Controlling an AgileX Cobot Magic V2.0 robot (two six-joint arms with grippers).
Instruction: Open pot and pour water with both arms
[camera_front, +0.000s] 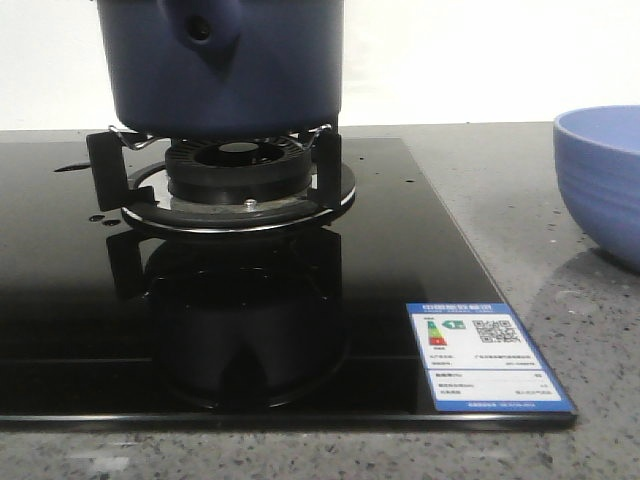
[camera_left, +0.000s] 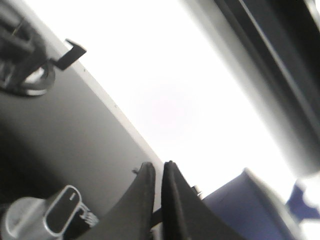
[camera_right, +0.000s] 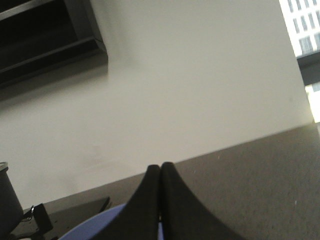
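Note:
The dark navy pot (camera_front: 225, 65) stands on the gas burner (camera_front: 240, 175) at the top of the front view, its handle stub with a dark hole (camera_front: 200, 28) facing me. Its top is cut off, so no lid shows. Neither gripper shows in the front view. My left gripper (camera_left: 156, 167) is shut and holds nothing; a dark blue curved surface (camera_left: 240, 210) lies beside its fingers. My right gripper (camera_right: 160, 166) is shut and empty, above the rim of the periwinkle bowl (camera_right: 97, 225). The pot's dark side (camera_right: 6, 200) shows at the edge of the right wrist view.
The periwinkle-blue bowl (camera_front: 605, 180) sits on the grey counter (camera_front: 520, 200) to the right of the black glass cooktop (camera_front: 80, 320). An energy label sticker (camera_front: 485, 355) lies at the cooktop's front right corner. A silver knob (camera_left: 55, 215) and a pan support (camera_left: 30, 75) show in the left wrist view.

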